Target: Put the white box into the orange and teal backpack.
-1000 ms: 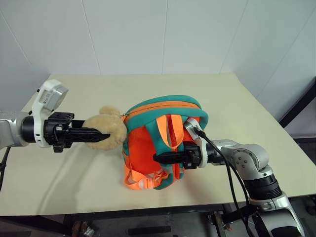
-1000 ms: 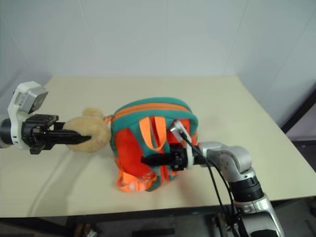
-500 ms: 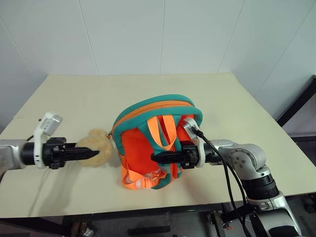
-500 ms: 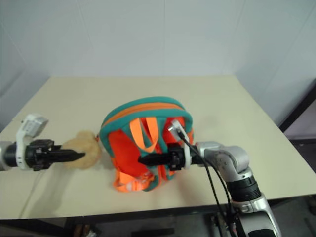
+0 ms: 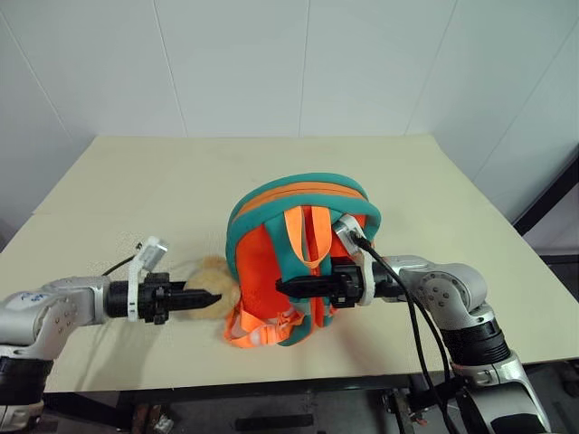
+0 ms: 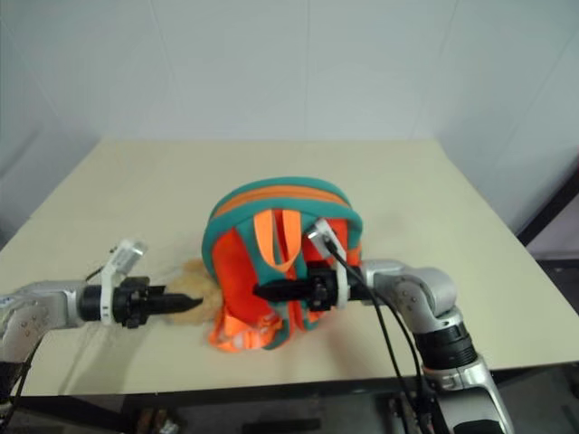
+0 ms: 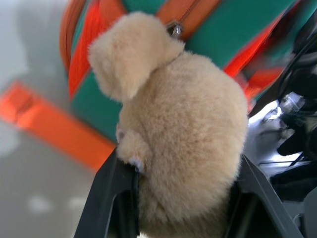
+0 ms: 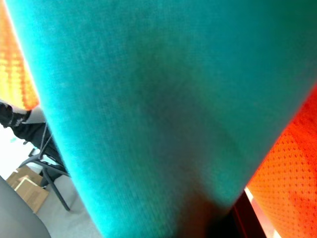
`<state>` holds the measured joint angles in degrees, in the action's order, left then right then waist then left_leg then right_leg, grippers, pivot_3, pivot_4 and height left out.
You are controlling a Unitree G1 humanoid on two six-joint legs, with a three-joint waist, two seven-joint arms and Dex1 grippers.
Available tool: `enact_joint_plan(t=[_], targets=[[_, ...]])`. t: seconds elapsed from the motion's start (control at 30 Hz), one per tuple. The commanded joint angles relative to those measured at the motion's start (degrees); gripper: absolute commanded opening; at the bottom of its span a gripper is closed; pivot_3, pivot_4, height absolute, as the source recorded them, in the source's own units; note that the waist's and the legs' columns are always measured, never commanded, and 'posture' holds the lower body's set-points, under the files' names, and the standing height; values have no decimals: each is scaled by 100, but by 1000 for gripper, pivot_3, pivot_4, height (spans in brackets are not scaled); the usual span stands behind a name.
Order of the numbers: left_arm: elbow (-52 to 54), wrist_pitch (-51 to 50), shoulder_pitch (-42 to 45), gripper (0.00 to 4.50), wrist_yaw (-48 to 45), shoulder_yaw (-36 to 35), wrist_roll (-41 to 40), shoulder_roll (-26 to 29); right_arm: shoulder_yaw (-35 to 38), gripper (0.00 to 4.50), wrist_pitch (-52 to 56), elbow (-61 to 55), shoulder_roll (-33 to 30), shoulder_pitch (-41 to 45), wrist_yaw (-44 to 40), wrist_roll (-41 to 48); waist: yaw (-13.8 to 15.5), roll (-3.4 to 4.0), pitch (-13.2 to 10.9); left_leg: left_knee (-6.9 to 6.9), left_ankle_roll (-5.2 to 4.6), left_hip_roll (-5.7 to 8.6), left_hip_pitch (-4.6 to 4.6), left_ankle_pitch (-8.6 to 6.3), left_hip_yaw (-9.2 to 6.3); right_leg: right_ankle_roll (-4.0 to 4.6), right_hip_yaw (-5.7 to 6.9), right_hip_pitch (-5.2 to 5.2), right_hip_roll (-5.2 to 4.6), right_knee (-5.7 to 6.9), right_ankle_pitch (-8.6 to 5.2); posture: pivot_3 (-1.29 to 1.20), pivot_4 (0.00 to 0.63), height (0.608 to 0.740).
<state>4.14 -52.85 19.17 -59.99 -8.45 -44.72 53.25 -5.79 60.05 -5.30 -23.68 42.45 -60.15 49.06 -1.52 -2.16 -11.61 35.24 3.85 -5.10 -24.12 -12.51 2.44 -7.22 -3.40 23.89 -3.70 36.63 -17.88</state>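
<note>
Left claw (image 5: pixel 210 298), clamped on the plush ball (image 7: pixel 183 134), has dropped toward the tabletop (image 5: pixel 136 181)'s near edge, drawing the zipper. Right claw (image 5: pixel 282 287) pinches the orange and teal backpack (image 5: pixel 303 203)'s strap mid-tabletop, so it's opening for the white box.

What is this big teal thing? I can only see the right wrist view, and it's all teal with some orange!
Observer: It's a teal shoulder strap of a small orange and teal fabric backpack. The right gripper has its jaws shut on it.
Operator: Is the backpack lying down?
Observer: No, it stands upright on the beige flat table, straps facing the robot.
Operator: What's the other arm doing?
Observer: The left gripper has its jaws around a tan fuzzy plush ball that hangs from the backpack's zip, low beside the backpack.
</note>
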Motion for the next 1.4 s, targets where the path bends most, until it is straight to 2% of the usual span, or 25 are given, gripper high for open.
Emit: enact_joint_plan(t=[0.03,0.1,0.2,0.33,0.47,0.53,0.73,0.87,1.0,1.27,1.4], targets=[[50,506,-32,1370,59,-163,297,-68,171,354,-10,-236,-26,21,21,161,8,0,0,0,0,0,0,0,0,3,0,-1,0,-1,2,0,150,740],[37,698,20,1370,14,-309,323,-23,214,354,0,-237,-89,47,11,164,-5,0,0,1,0,0,-1,1,1,10,1,-1,0,-9,11,0,150,740],[68,1059,-64,1370,-146,-370,527,107,282,1117,-11,-282,-193,68,-20,165,-8,0,0,1,0,0,-2,1,2,12,0,-1,0,-13,16,0,150,740],[216,1818,-195,2592,-174,-695,774,59,392,2389,-101,-451,-443,48,-145,161,-18,0,0,-3,0,-1,-3,1,2,13,0,2,0,-15,15,0,150,740],[368,2019,-344,3893,-302,-836,774,128,417,3787,-193,-627,-688,-42,-255,160,-12,0,0,-7,-1,-1,-6,-1,4,13,0,3,0,-22,15,0,150,740],[377,2077,-556,4470,-531,-1042,763,338,526,4411,-292,-819,-966,-144,-401,165,-13,0,0,-8,-2,-1,-8,-4,5,13,0,3,0,-28,15,0,150,740],[62,2808,-1114,4499,-878,-1428,1195,670,520,4487,-1065,-932,-1644,-441,-732,-409,-17,1,-1,-14,-4,-6,-7,-12,16,15,-1,3,-1,-53,14,0,150,740],[-197,3662,-1169,4499,-955,-1636,1411,494,420,4487,-2433,-664,-2031,-923,-988,-1413,-13,0,-1,-13,-9,-9,-8,-21,29,16,-1,2,-2,-67,14,0,150,740],[-55,3594,-1085,4499,-782,-1927,1028,219,693,4487,-3355,-390,-2378,-1398,-1152,-1930,3,0,-1,-6,-19,-9,-9,-34,42,14,-3,-1,-8,-73,14,0,150,740],[-96,3307,-639,4499,-807,-1967,387,-113,2107,4487,-4158,-109,-3221,-2336,-1257,-2034,3,1,-1,-1,-19,-11,-2,-34,45,8,-6,-7,-5,-68,17,0,150,740],[-124,3252,-443,4499,-1049,-1770,294,-135,2606,4487,-4294,-220,-3354,-2537,-1331,-1827,-34,1,-1,12,-19,-12,5,-34,47,-7,-10,-17,-4,-68,26,0,150,740]])
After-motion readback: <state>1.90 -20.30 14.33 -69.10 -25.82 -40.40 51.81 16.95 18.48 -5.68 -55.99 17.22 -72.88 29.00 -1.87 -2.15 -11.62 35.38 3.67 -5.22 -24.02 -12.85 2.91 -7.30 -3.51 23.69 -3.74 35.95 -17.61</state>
